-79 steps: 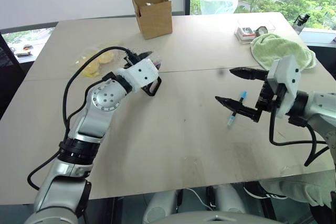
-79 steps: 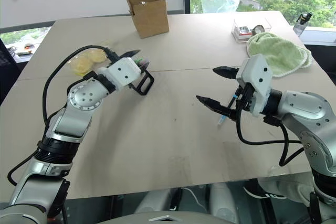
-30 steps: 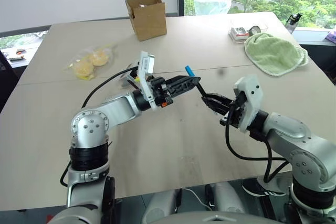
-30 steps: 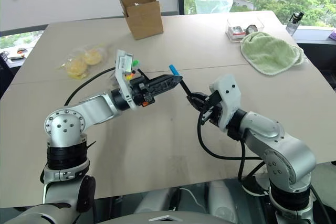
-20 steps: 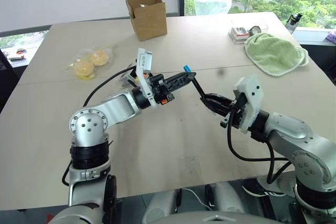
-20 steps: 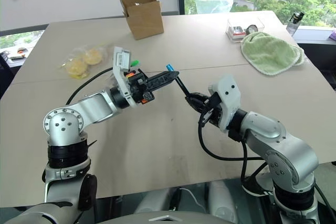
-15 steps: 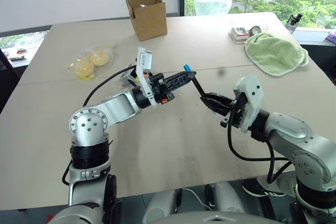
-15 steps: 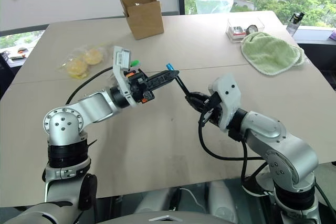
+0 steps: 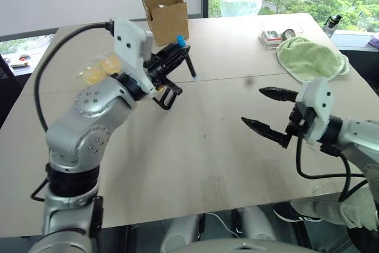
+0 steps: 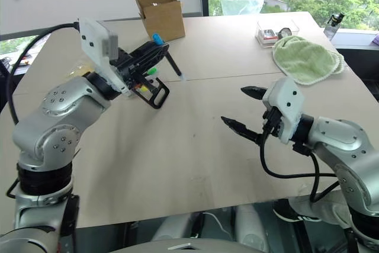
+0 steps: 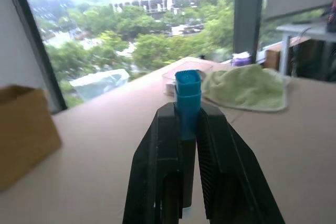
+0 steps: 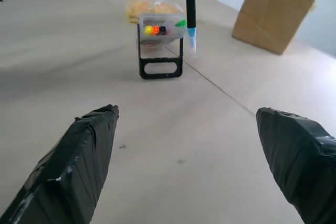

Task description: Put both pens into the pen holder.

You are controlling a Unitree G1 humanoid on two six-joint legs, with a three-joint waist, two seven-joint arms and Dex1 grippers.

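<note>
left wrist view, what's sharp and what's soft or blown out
Left wrist view: the blue-capped pen clamped between the left gripper's fingers is fairly sharp; the towel and cardboard box behind are soft, and the sky outside is blown out. Right wrist view: the open right gripper's near fingertips blur, while the pen holder is clearer.

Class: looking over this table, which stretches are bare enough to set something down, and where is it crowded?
Bare: the table between the pen holder and the open right gripper, and the stretch from the cardboard box to the green towel. Crowded: around the holder, where the left gripper holds the blue-capped pen near a bag of yellow items.
</note>
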